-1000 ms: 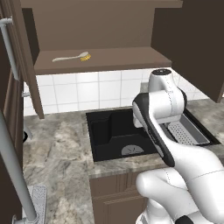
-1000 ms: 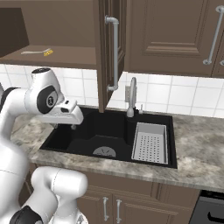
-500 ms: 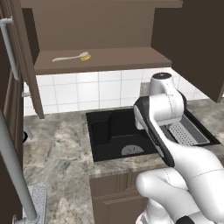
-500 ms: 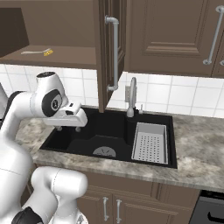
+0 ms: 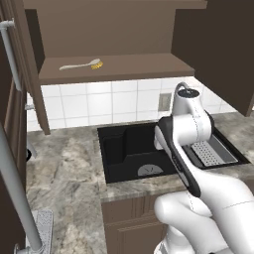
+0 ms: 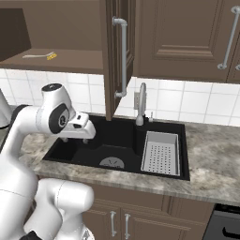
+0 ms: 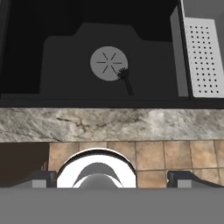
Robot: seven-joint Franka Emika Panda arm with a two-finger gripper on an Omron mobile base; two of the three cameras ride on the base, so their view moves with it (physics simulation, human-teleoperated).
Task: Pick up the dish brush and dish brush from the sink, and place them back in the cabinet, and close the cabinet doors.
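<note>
The pincer [image 7: 112, 177] stands spread wide, holding nothing, above the front edge of the sink [image 7: 57, 48]. The black brush [image 7: 126, 81] lies ahead of and below the pincer on the sink floor, its bristles touching the drain [image 7: 107, 62]. The pale brush [image 5: 82, 64] lies on the cabinet shelf [image 5: 129, 67], high above the pincer.

Whitish-handled dish brush [image 5: 79, 65] lies on the open cabinet [image 5: 149, 64] shelf, toward its left end, yellow-orange bristles pointing right. Black sink [image 5: 119, 149] sits recessed below.

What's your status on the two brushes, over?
Pincer open, empty, above sink. Yellow-headed brush on cabinet shelf. Black brush by drain. Nothing in the way.
</note>
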